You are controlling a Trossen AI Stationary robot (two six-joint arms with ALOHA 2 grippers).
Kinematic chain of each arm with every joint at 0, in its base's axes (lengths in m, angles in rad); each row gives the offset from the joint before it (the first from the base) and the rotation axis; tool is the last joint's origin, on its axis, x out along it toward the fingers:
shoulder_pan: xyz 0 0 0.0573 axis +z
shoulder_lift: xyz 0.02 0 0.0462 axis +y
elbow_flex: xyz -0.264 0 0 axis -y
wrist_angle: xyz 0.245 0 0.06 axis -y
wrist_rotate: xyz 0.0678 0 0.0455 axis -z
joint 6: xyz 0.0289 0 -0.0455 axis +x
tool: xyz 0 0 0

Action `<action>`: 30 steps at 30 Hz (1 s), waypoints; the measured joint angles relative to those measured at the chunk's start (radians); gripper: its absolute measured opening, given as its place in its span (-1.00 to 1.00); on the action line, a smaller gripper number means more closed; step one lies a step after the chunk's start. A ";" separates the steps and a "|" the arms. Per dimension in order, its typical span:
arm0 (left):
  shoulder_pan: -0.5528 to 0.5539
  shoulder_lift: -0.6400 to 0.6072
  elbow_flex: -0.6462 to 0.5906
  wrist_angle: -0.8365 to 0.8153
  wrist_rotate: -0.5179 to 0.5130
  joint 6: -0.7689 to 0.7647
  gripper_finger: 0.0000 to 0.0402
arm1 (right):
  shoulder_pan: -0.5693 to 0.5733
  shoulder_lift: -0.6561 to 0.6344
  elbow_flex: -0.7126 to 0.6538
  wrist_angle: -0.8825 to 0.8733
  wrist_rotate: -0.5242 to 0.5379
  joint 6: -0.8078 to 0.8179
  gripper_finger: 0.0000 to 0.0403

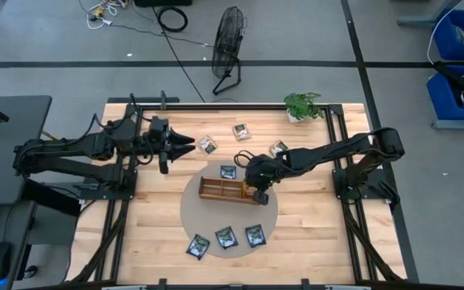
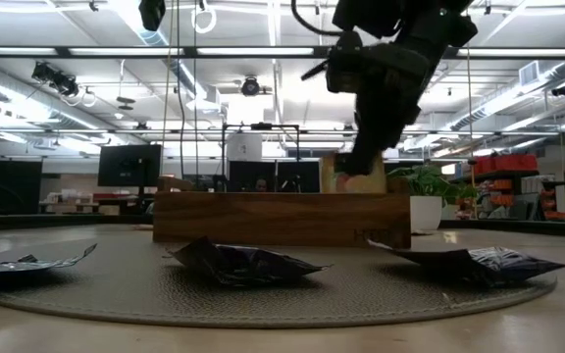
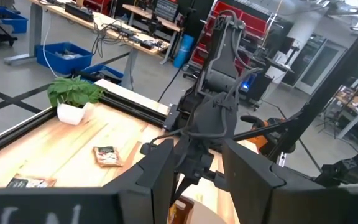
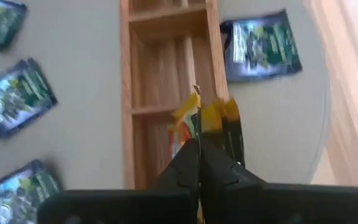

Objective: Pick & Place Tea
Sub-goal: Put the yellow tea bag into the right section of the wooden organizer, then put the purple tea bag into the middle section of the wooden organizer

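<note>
Right hand (image 4: 199, 140) pinched tight on an orange tea packet (image 4: 194, 115) – hanging over the tray (image 4: 166, 68) compartment to drop it in – left hand (image 1: 185, 145) idle, half-open, holding nothing

- Light wooden table (image 1: 151, 234), with black rails along its sides.
- Round grey mat (image 1: 190, 211) in the middle.
- On the mat: long wooden tray (image 1: 220, 190) and four dark blue tea packets (image 1: 226, 237), three near the front edge, one behind the tray.
- Directly on the wood, toward the back: three white-and-brown packets (image 1: 242, 131).
- Small potted plant (image 1: 302, 105) at the back edge.
</note>
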 joint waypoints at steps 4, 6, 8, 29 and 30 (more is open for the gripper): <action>0.000 0.004 0.000 -0.018 0.000 0.002 -0.30 | 0.000 0.013 0.000 -0.020 0.000 0.006 -0.96; 0.000 0.005 0.000 -0.012 0.000 0.012 -0.30 | 0.000 0.012 0.000 -0.015 0.000 0.009 -0.91; 0.000 0.005 0.000 -0.006 0.000 0.008 -0.30 | 0.000 0.012 0.000 -0.014 0.007 0.008 -0.85; -0.001 0.002 0.000 -0.005 0.000 -0.012 -0.30 | -0.032 -0.119 0.042 0.031 -0.063 0.186 -0.13; -0.002 0.002 0.000 -0.005 0.000 -0.012 -0.30 | -0.043 -0.135 0.042 0.040 -0.063 0.195 -0.14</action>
